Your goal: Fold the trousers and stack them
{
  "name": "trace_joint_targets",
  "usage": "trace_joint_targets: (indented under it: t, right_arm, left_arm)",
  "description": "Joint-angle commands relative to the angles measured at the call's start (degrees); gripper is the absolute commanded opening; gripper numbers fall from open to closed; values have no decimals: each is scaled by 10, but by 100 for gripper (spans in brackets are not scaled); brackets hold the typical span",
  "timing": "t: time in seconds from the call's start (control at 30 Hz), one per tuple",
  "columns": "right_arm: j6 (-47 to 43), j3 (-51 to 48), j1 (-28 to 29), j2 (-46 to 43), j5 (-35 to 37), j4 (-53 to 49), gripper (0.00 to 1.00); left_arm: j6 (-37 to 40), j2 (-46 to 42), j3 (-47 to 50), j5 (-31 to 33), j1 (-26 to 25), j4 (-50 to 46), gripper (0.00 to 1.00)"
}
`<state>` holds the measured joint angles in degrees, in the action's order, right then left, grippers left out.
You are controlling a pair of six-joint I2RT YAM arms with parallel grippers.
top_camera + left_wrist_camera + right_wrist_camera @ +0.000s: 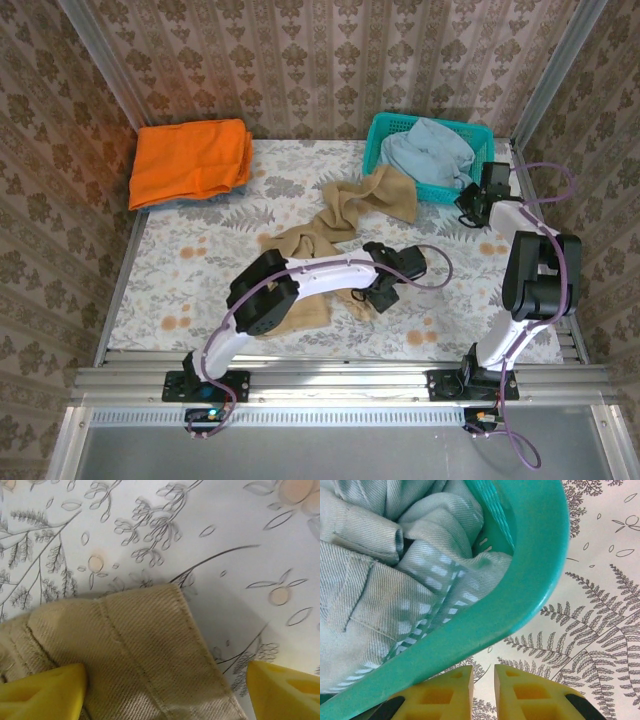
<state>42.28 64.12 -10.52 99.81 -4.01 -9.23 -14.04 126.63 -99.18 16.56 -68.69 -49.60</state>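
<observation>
Covering the table is a pale cloth printed with grey ferns and peach flowers, and walls papered in a brown damask pattern close it in on three sides. An aluminium rail crosses the lower part of the overhead view and carries both arm bases. A folded orange garment lies at the table's upper left. At the upper right sits a teal basket holding a crumpled pale blue garment.

The trousers sprawl unfolded across the middle, running from just beside the basket's lower left corner down toward the lower centre of the table.

The left arm rises from its base, bends at the elbow and reaches rightward over the lower end of the trousers. The left gripper points down at the cloth. In its wrist view the yellow fingers stand wide apart, on either side of a trouser hem, gripping nothing.

The right arm stands tall at the right of the frame, and the right gripper hangs just beside the basket's lower right corner. Its fingers are almost together with nothing between them, close under the basket rim.
</observation>
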Motion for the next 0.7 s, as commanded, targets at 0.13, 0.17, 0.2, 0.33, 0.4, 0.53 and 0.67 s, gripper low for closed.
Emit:
trace_joint_targets:
  t: [0.13, 0.17, 0.2, 0.33, 0.4, 0.53, 0.67]
  right_arm:
    - [4, -54, 4, -92, -39, 14, 27]
    - [2, -66, 4, -108, -42, 10, 28]
    - [2, -76, 5, -126, -46, 6, 28]
    - [0, -106, 13, -188, -64, -4, 32]
    - [-2, -115, 23, -220, -68, -13, 35]
    - [-11, -115, 57, -249, -79, -31, 39]
    - [-16, -116, 114, -252, -80, -34, 44]
  left_arm:
    - [-12, -50, 68, -15, 42, -12, 0]
    - [-8, -67, 64, -12, 45, -13, 0]
    - [-1, -86, 57, -16, 48, -14, 0]
    - [14, -189, 16, -13, 66, -21, 0]
    - [21, -248, -9, 6, 88, -30, 0]
    - [30, -349, -27, 32, 176, -56, 0]
    - [24, -457, 33, 34, 322, -40, 0]
